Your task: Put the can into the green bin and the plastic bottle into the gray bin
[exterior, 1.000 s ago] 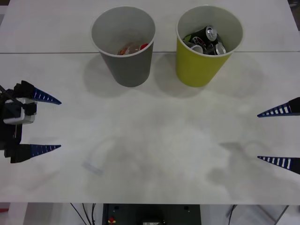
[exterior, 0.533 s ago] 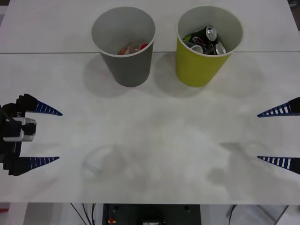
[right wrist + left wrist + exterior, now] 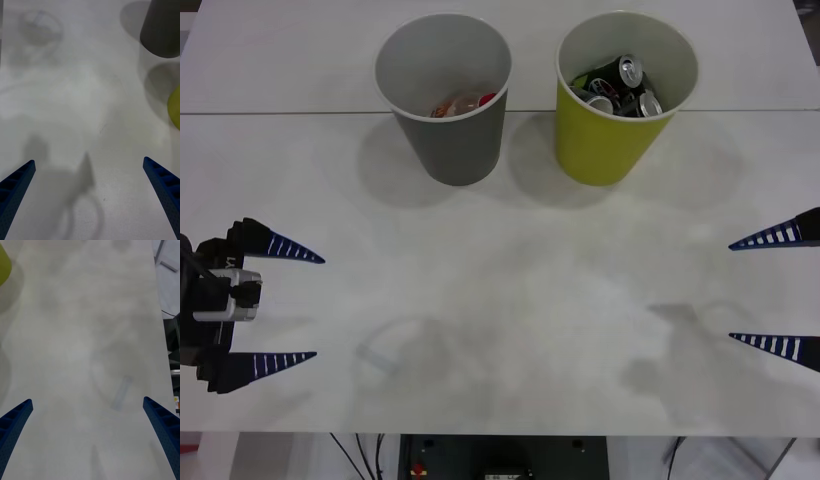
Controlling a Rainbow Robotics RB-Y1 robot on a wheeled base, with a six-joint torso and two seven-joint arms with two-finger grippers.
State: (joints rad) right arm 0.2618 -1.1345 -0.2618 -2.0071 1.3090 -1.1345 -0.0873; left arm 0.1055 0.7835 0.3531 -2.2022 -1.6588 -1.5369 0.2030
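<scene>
My left fingers [image 3: 268, 307] hang spread and empty over the table's [image 3: 510, 300] near left edge; my right fingers [image 3: 776, 292] wait spread at the near right. Far ahead, the plastic bottle [image 3: 463, 102] lies already inside the gray bin [image 3: 448, 140] (left arm nearer), mostly hidden by its wall. Cans [image 3: 620, 86] fill the green bin [image 3: 605, 145].

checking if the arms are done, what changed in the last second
The open left gripper drew back toward the robot along the table's left edge, holding nothing. The open right gripper, the dark gray cup-shaped bin with the bottle and the yellow-green cup-shaped bin with cans stayed put.
</scene>
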